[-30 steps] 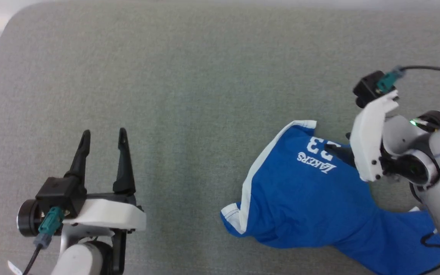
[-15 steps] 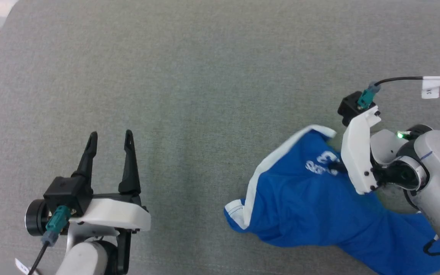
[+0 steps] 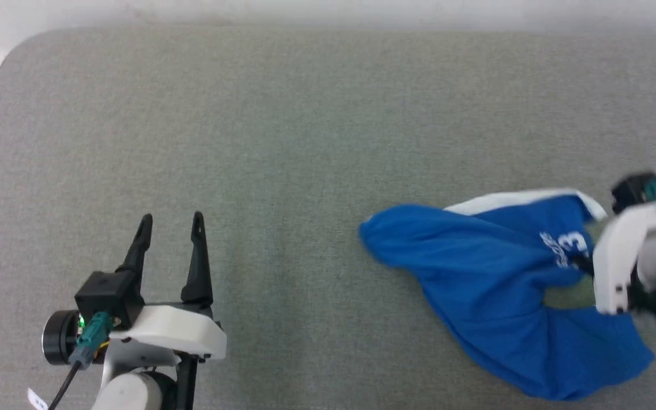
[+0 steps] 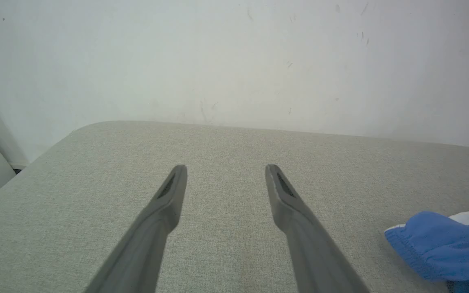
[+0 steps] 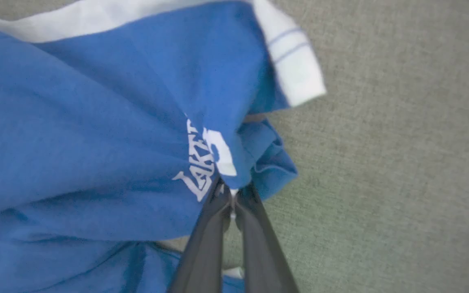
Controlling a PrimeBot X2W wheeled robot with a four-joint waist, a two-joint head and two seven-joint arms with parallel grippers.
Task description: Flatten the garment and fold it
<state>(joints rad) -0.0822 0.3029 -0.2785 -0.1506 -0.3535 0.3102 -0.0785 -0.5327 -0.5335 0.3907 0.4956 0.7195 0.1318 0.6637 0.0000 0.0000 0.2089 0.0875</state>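
Both right fingers (image 5: 202, 238) pinched the garment (image 3: 493, 267) at its white print, bunched on the right of the counter (image 3: 305, 142); the left fingers (image 3: 196, 262) stood open, empty. It looked light, limp, slippery, so I judged hem corners better holds.

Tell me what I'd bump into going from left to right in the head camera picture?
Left end effector, open → bare stretch of grey table → blue shorts → right end effector, shut on the shorts.
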